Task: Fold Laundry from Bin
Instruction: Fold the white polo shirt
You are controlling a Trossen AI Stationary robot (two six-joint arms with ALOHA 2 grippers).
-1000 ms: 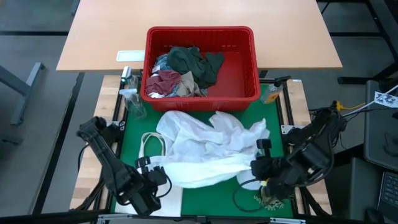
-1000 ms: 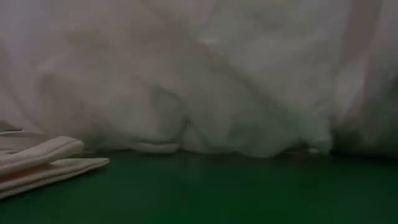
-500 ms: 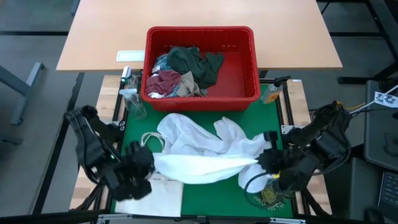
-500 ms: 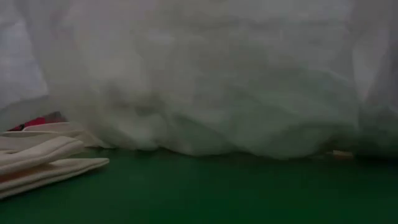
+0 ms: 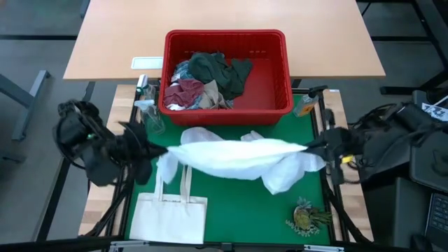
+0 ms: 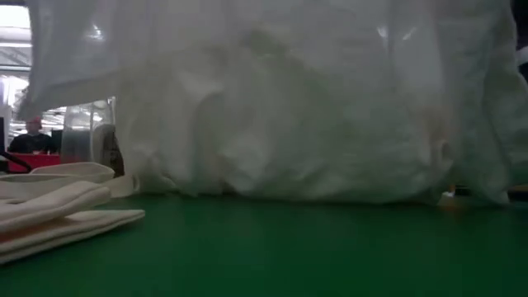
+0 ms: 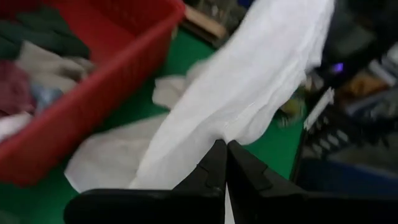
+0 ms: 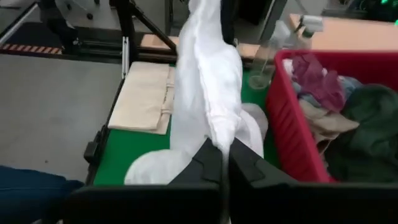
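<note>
Left gripper (image 5: 155, 150) and right gripper (image 5: 316, 145): each clamped on an opposite end of crumpled white cloth garment (image 5: 234, 157), stretched taut above green mat (image 5: 238, 210), presumably to spread it for folding.

- one red bin (image 5: 283, 70);
- one white garment (image 5: 234, 157) stretched above the mat;
- roughly four garments in the bin (image 5: 206, 82);
- one tote bag (image 5: 168, 218);
- two grippers, left (image 5: 143, 150); right (image 5: 329, 143)

No legible text or labels anywhere
</note>
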